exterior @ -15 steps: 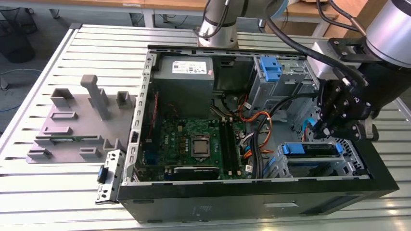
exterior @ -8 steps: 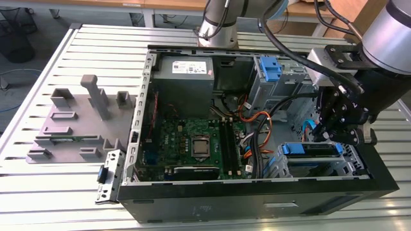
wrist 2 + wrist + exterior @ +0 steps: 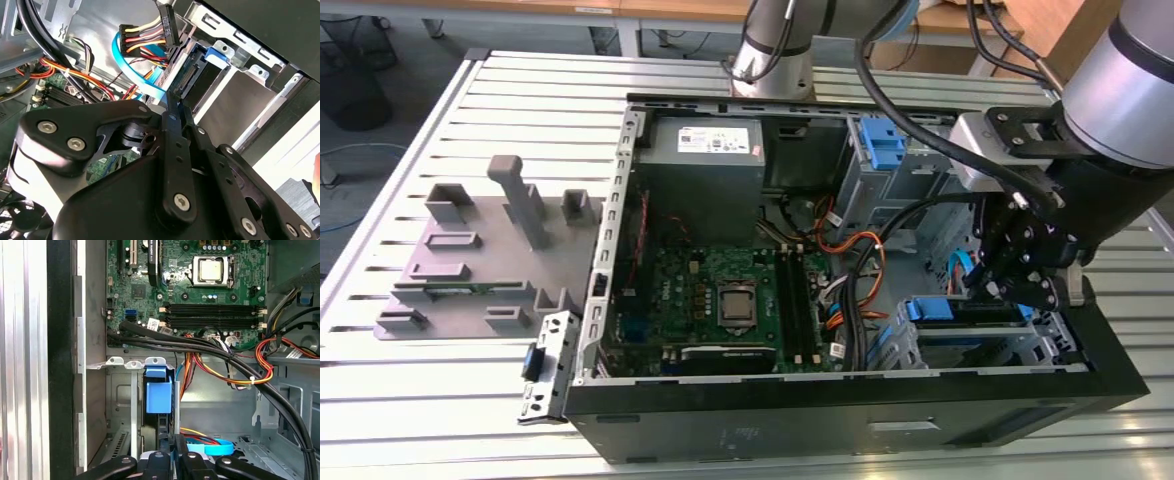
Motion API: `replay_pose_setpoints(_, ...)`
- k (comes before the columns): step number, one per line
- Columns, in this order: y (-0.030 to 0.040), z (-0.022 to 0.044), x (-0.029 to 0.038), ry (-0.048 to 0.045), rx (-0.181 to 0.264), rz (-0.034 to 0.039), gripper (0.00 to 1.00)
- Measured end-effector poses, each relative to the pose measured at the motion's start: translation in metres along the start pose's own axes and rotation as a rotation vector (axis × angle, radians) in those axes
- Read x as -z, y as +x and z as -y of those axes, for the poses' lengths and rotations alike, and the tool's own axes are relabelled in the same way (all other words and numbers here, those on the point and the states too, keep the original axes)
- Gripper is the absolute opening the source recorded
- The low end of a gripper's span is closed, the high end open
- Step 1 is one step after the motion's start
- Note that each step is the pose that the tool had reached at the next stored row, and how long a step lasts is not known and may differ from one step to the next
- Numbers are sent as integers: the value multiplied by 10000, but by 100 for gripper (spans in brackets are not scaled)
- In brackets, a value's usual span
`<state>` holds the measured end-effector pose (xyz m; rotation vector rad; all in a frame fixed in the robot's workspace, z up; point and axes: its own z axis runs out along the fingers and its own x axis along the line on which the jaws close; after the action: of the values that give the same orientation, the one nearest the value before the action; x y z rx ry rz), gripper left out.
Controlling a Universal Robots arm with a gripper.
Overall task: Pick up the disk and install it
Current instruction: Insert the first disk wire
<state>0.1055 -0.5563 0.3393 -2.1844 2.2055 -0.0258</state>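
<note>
Disk [image 3: 159, 396] stands edge-on directly ahead of claw [image 3: 173, 456].

Silver-grey arm [image 3: 1134, 90]; black hand [image 3: 1014, 292], silver screws [image 3: 181, 202], black cables [image 3: 907, 110].

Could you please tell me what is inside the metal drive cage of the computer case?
The disk sits inside the drive cage, blue carrier frame showing, the tool at it. Cage walls cover most of its body.

One open computer case [image 3: 854, 405] with one motherboard [image 3: 680, 290], one processor socket [image 3: 736, 303], one power supply box [image 3: 707, 150] and one disk [image 3: 941, 312] inside — plus one arm [image 3: 1121, 80], one gripper [image 3: 1017, 295] and one grey fixture plate [image 3: 467, 265] on one slatted table [image 3: 400, 400].
</note>
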Motion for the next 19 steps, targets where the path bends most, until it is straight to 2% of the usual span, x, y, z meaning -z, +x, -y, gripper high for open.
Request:
replay_pose_setpoints(7,36,-1,-1,7,0,-1,16)
replay_pose_setpoints(19,38,-3,-15,74,4,-1,16)
